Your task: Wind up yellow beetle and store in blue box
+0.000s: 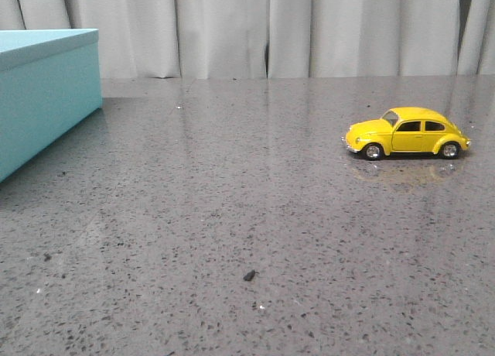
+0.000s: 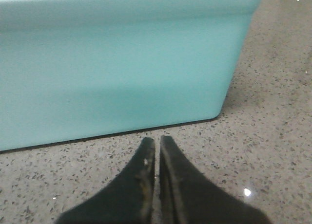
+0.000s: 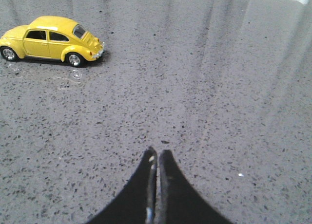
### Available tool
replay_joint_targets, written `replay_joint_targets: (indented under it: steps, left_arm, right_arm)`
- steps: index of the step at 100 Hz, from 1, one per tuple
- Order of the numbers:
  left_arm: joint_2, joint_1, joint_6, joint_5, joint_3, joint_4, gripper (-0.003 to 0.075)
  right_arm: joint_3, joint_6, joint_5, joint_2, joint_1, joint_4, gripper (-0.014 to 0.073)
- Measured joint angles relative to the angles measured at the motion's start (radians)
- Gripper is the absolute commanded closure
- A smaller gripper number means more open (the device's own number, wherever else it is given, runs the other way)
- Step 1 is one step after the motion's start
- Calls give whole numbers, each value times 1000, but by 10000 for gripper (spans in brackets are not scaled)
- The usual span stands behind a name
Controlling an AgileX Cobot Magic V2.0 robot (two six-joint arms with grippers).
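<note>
The yellow beetle stands on its wheels on the grey speckled table at the right, side-on, nose pointing left. It also shows in the right wrist view, well away from my right gripper, which is shut and empty above bare table. The blue box stands at the far left with no lid on. In the left wrist view its side wall fills the frame just ahead of my left gripper, which is shut and empty. Neither gripper shows in the front view.
A small dark speck lies on the table near the front middle. Grey curtains hang behind the table's far edge. The polished tabletop stretches between box and car.
</note>
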State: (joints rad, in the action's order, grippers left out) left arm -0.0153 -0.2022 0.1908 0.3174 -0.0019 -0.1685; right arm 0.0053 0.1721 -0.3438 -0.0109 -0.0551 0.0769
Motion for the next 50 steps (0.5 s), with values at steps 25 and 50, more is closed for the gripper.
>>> replay_joint_targets:
  steps: [25, 50]
  left_arm:
    - [0, 0, 0, 0, 0, 0, 739]
    - [0, 0, 0, -4, 0, 0, 739]
  right_arm:
    - [0, 0, 0, 0, 0, 0, 643]
    - [2, 0, 25, 0, 0, -13, 643]
